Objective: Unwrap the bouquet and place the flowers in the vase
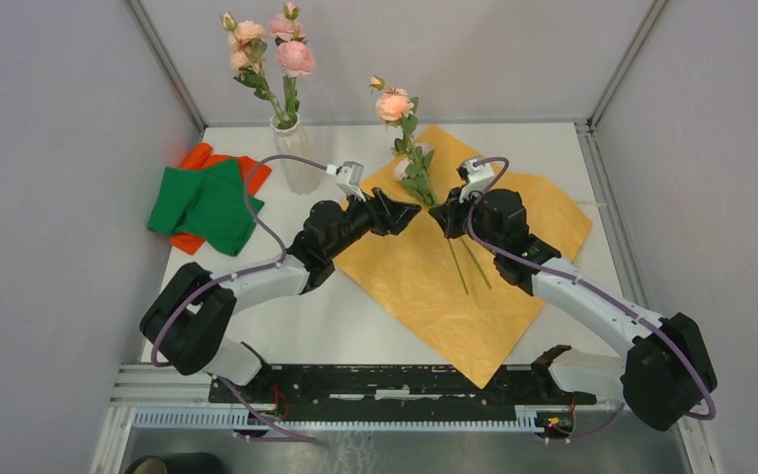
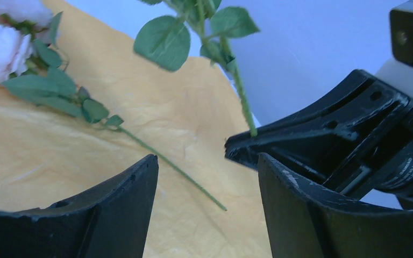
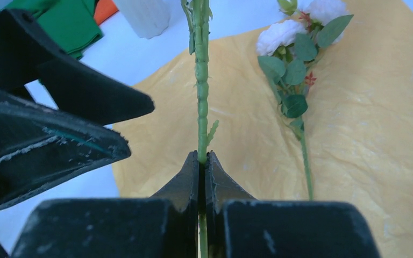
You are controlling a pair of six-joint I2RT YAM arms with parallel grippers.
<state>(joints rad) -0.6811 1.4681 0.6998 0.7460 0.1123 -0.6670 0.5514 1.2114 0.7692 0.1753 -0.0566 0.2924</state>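
nearest the lens, the right gripper [image 3: 203, 161] is seen clamped tight on the green stem of one rose [image 3: 201, 80]. it is gripped low on the stem, so the bloom is carried upright at upper centre of the overhead view. just left of it, the left gripper [image 2: 207, 161] is held with its jaws spread and nothing between them, pointed at that stem. a handover or a steadying grip is judged to be the purpose. beneath both, the orange paper [image 1: 424, 286] is spread flat and open across the table [image 1: 355, 326], so the unwrapping is judged done. a second rose [image 3: 293, 80] is seen lying on the sheet, right of the held stem. farther back, left of centre at the top, the vase [image 1: 294, 163] is found with several flowers [image 1: 286, 49] standing in it. green and orange cloths [image 1: 202, 202] are seen at far left, apart from the paper.
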